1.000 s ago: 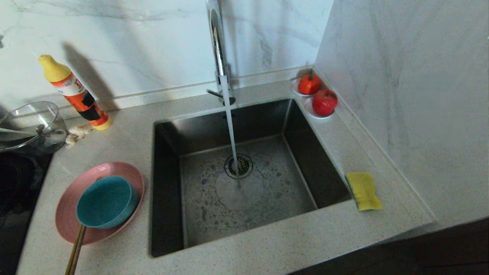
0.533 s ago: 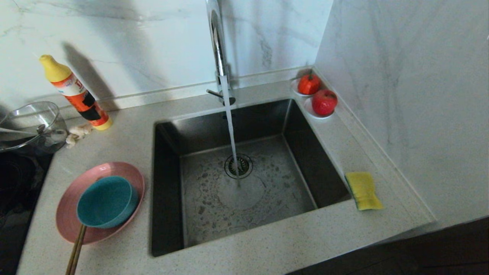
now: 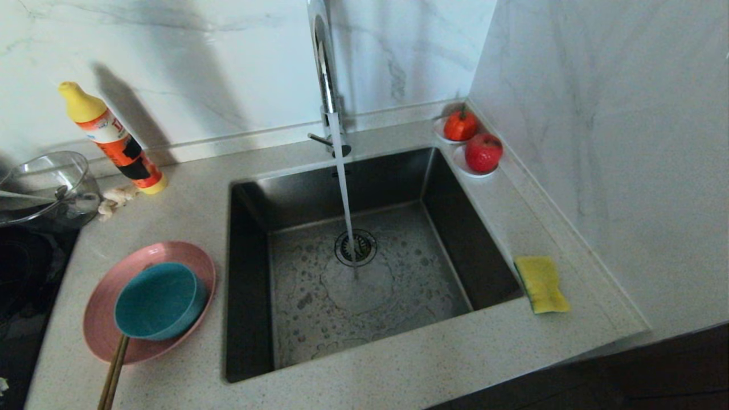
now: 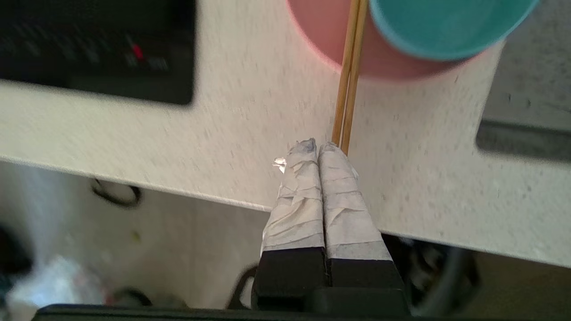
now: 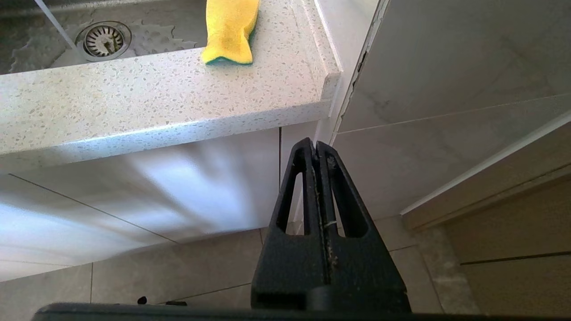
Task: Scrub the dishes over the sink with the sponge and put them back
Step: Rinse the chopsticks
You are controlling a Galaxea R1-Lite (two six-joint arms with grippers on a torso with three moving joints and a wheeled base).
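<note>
A teal bowl (image 3: 156,299) sits in the pink plate (image 3: 99,333) on the counter left of the sink (image 3: 250,273). The chopsticks (image 3: 114,370) lean from under the bowl toward the counter's front edge. Water runs from the tap (image 3: 324,68) onto the drain (image 3: 356,247). The yellow sponge (image 3: 541,283) lies on the counter right of the sink. My left gripper (image 4: 319,145) is shut and empty, its taped tips just beside the near ends of the chopsticks (image 4: 350,80), short of the plate (image 4: 321,31) and bowl (image 4: 446,26). My right gripper (image 5: 316,145) hangs shut below the counter, under the sponge (image 5: 229,29).
A detergent bottle (image 3: 111,139) and a clear glass bowl (image 3: 45,185) stand at the back left. A black hob (image 3: 23,273) lies left of the plate. Two saucers with red fruit (image 3: 483,152) sit in the back right corner. A marble wall (image 3: 598,142) closes the right side.
Water keeps running and the foam on the sink floor shifts. A small pale tip has come into the head view's lower left corner. Dishes and sponge have not moved.
</note>
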